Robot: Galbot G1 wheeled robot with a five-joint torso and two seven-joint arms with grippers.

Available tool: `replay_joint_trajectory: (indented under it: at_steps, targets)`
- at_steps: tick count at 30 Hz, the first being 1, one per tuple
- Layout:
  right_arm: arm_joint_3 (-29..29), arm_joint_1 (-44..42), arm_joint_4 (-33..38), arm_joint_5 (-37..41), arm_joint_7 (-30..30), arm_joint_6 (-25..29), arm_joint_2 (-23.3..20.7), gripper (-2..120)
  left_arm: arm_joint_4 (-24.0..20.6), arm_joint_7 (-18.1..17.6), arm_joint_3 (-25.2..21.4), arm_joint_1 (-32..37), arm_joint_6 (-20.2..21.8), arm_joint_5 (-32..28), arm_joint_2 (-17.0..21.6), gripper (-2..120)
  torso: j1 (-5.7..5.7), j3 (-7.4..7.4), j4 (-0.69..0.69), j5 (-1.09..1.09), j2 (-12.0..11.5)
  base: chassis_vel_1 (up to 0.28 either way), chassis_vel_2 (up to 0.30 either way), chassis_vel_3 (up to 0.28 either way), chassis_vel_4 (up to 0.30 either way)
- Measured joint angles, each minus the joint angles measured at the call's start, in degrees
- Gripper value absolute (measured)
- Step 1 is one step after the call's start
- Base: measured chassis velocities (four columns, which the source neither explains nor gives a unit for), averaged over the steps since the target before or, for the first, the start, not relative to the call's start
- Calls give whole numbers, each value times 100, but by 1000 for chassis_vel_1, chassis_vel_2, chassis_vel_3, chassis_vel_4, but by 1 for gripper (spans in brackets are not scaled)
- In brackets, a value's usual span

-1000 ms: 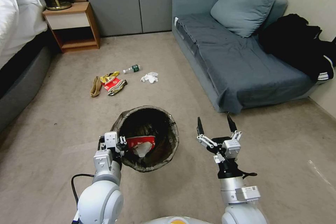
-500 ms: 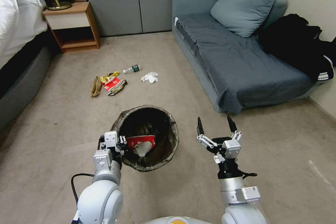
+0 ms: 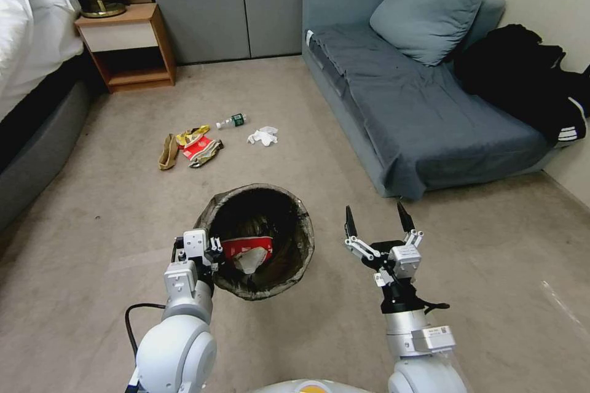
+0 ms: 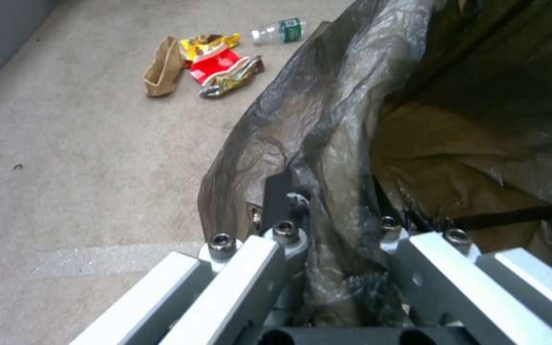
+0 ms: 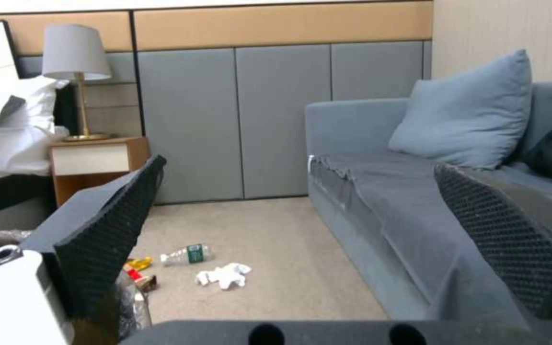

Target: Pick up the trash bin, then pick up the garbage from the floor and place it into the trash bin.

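L tool [image 3: 212, 252] grips trash bin [image 3: 295, 221] rim; R tool [image 3: 377, 220] spread, empty.

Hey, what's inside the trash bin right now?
Inside the trash bin, held at its rim by the left gripper, lies a red-and-white packet with a pale crumpled piece against it. The dark liner bag covers the walls; anything beneath the packet is hidden.

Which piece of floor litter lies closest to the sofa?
The crumpled white tissue. It lies apart on the sofa side of the clear bottle; the red packet and brown paper bag sit farther toward the bed.
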Motion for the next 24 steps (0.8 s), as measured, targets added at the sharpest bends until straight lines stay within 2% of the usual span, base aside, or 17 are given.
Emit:
replay_joint_trajectory:
  at_steps: [24]
  targets:
    - [-53, -2, 20, -9, -30, -37, -70, 100, -105, -1, 15, 67, 2, -48, 36, 2, 0, 0, 0, 0, 0, 0, 0, 0, 0]
